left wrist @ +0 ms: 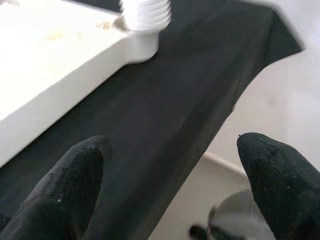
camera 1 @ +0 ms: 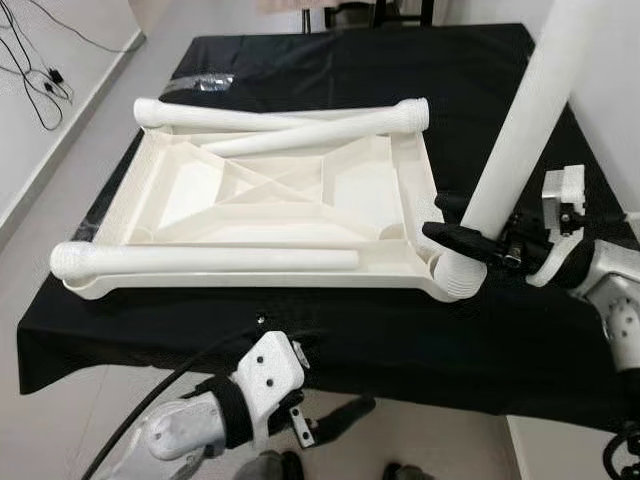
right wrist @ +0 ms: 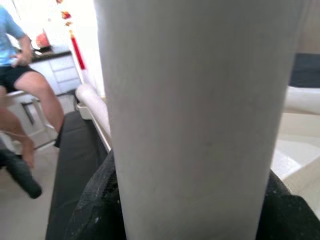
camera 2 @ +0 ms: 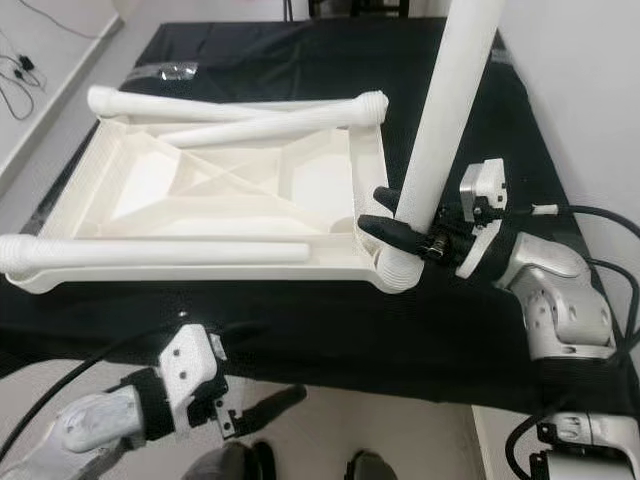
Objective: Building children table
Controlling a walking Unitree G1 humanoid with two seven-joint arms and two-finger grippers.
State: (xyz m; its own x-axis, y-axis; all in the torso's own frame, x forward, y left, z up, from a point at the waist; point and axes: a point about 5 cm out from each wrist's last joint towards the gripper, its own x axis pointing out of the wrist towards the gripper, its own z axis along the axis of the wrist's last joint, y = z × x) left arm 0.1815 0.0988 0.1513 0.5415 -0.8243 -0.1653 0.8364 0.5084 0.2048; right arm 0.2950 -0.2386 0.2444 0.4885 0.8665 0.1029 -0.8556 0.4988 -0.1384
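Tabletop lies upside down on the black cloth in my head views, three loose legs resting across it, while my right gripper is clamped on a fourth leg standing upright in the near right corner socket; my left gripper hovers above the cloth's near edge. Left wrist: both fingers spread wide apart, holding nothing, beside the tabletop's rim. Right wrist: the gripped leg looms close, with a seated person beyond.
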